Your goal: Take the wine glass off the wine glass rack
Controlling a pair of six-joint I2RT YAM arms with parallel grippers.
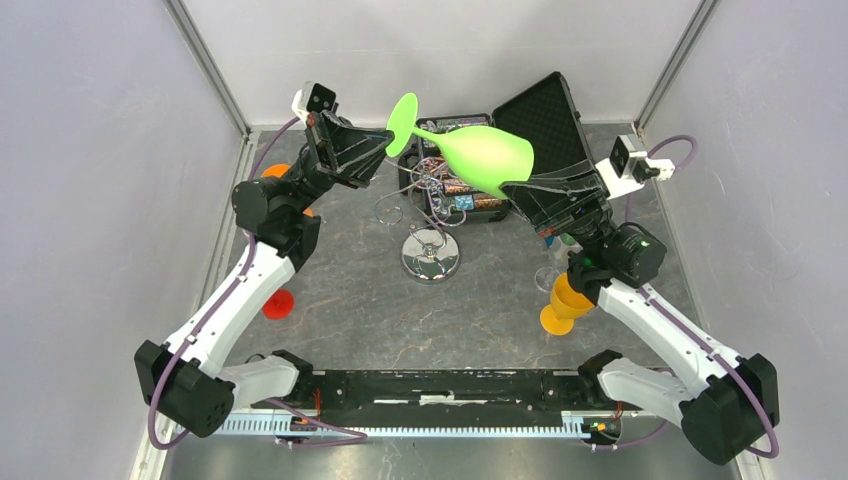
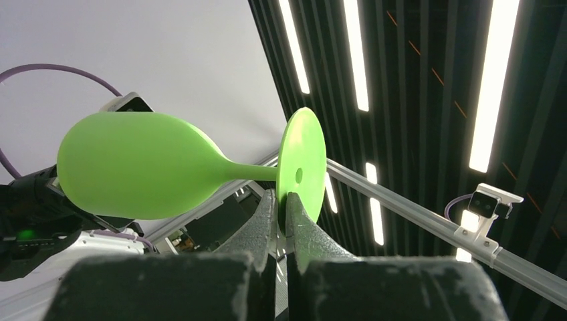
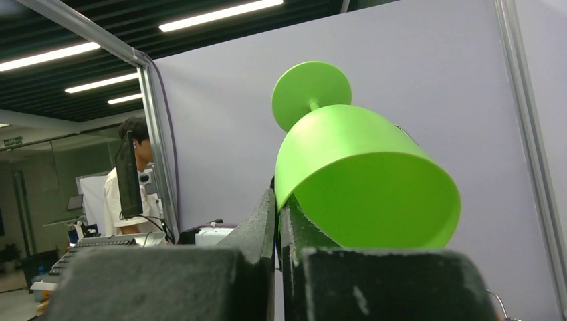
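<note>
Glass (image 1: 485,155) held sideways, upper centre of frame, seemingly clear of rack (image 1: 430,255). Left jaws pinch its foot, right jaws its bowl rim. Removal looks done; set-down maybe left.

Arms (image 1: 238,298): white links (image 1: 668,325), blk joints (image 1: 190,395), purple cables (image 1: 151,420); claws (image 2: 281,200) (image 3: 277,200) blk, rough-textured.

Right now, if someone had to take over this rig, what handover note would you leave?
Left gripper: shut on the wine glass, pinching its foot disc.
Right gripper: shut on the bowl's rim.
Glass: lying sideways in the air between both arms, above the wine glass rack, which stands on the table.
Done: glass appears lifted off the rack.
To do: probably carry it clear and set it down.
</note>
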